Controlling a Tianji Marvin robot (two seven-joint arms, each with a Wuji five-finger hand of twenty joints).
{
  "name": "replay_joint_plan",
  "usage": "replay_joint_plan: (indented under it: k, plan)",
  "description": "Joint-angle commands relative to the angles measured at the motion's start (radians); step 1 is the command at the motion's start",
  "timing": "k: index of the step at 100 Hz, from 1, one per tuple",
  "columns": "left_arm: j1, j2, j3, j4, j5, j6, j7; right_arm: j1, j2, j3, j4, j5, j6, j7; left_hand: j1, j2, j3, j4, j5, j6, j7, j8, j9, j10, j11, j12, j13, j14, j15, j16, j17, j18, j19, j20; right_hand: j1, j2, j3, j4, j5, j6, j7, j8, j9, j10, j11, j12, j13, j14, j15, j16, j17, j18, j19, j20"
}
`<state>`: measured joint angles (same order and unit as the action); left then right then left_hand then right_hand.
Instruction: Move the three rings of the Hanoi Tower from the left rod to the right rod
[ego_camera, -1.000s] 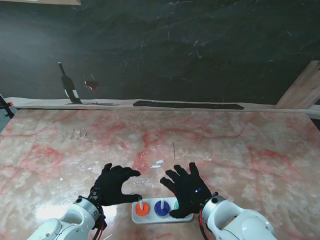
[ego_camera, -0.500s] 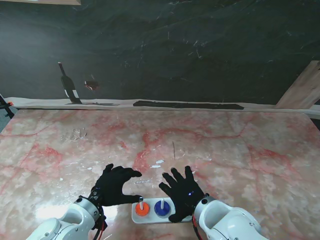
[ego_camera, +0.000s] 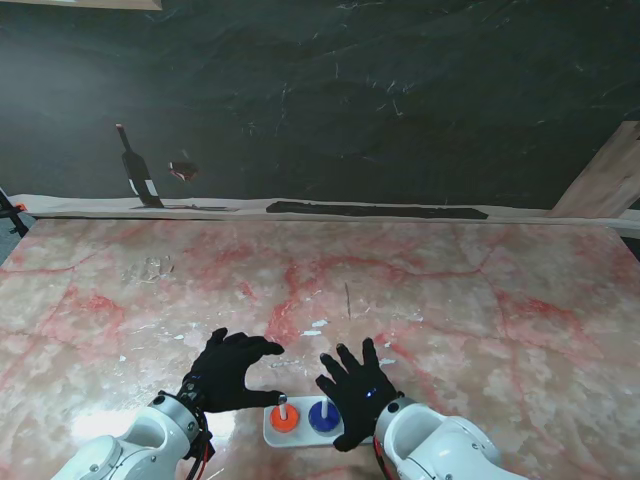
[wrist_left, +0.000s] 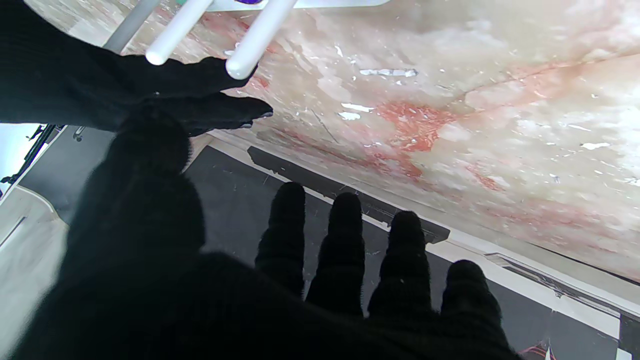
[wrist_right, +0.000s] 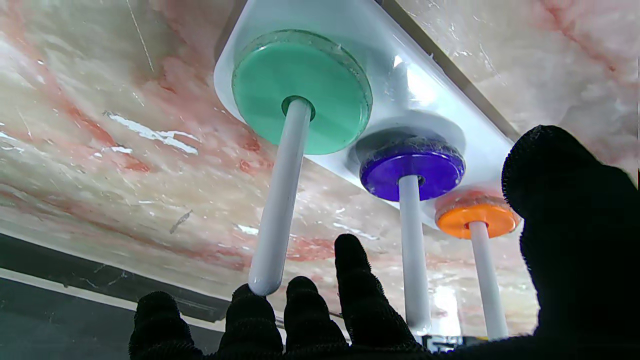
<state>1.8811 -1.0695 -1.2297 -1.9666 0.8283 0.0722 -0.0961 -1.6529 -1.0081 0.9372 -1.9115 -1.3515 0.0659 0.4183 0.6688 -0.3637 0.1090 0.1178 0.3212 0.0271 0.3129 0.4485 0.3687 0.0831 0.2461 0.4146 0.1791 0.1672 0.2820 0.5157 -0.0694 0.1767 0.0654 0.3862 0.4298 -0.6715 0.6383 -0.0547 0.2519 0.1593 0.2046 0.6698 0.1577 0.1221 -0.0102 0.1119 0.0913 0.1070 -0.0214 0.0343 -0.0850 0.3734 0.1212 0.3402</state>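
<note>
So far one ring sits on each rod of the white base (ego_camera: 300, 431) on the worktop (ego_camera: 450, 290) — orange ring (wrist_right: 476, 219) left, purple ring (wrist_right: 412, 167) middle, green ring (wrist_right: 302, 90) right — while both the left hand (ego_camera: 232, 370) and right hand (ego_camera: 358, 388) hover spread-fingered, apparently holding nothing.

A pink-veined marble table (ego_camera: 480, 300) spreads away from the hands, its surface flecked with white scuffs (ego_camera: 316, 325) just past the fingertips. Beyond its far edge, well away from both hands, hangs a dark backdrop (ego_camera: 380, 100), with a wooden board (ego_camera: 608, 180) leaning on the right.
</note>
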Motion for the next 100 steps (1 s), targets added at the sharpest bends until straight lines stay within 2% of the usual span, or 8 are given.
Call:
replay_joint_plan:
  k: [1,46,70,100]
  plan:
    - [0.000,0.001,0.002,0.000,-0.004,-0.001,-0.002,0.002,0.003,-0.013,0.014,-0.012,0.004,-0.004,0.013,0.015,-0.026,-0.017,-0.005,0.001,-0.023,-0.006,-0.039,0.004,-0.019,0.002,-0.027,-0.012,-0.027,-0.009,0.000,0.009,-0.009,-0.014,-0.037,-0.002,0.006,-0.014,0.015,0.031,0.010,0.017,-0.040,0.016,-0.033,-0.020,-0.045,0.025,-0.019,-0.016,0.008,0.015,-0.038,-0.022]
    - [-0.004,0.002,0.004,0.005,-0.005,-0.005,-0.001,0.075,0.004,-0.105,0.110,0.012,0.075,-0.049,0.011,0.019,-0.032,-0.016,-0.010,0.000,-0.026,-0.007,-0.043,0.004,-0.021,0.001,-0.030,-0.010,-0.027,-0.009,0.000,0.009,-0.010,-0.020,-0.053,0.010,0.010,-0.014,-0.002,0.052,0.009,0.045,-0.040,0.022,-0.037,-0.076,-0.046,0.028,-0.019,-0.032,0.025,0.025,-0.083,-0.030]
    - [-0.010,0.002,0.009,0.009,-0.003,-0.004,-0.005,0.101,0.004,-0.126,0.148,0.039,0.078,-0.093,0.007,0.024,-0.036,-0.015,-0.013,-0.012,-0.025,-0.005,-0.047,0.003,-0.023,0.000,-0.042,-0.014,-0.031,-0.010,0.000,0.009,-0.011,-0.024,-0.050,0.004,0.024,-0.011,-0.002,-0.017,0.042,0.094,-0.039,0.013,-0.035,-0.105,-0.044,0.024,-0.016,-0.034,0.038,0.027,-0.117,-0.017]
    - [-0.018,0.004,0.014,0.014,-0.002,-0.004,-0.014,0.116,0.001,-0.155,0.198,0.088,0.112,-0.159,0.007,0.028,-0.042,-0.015,-0.027,-0.020,-0.040,-0.004,-0.052,0.002,-0.025,0.000,-0.048,-0.020,-0.048,-0.019,0.001,0.006,-0.010,-0.026,-0.001,0.061,0.001,-0.004,0.027,-0.083,0.087,0.142,-0.037,0.005,-0.024,-0.078,-0.043,0.018,-0.012,-0.017,0.039,0.030,-0.128,0.016]
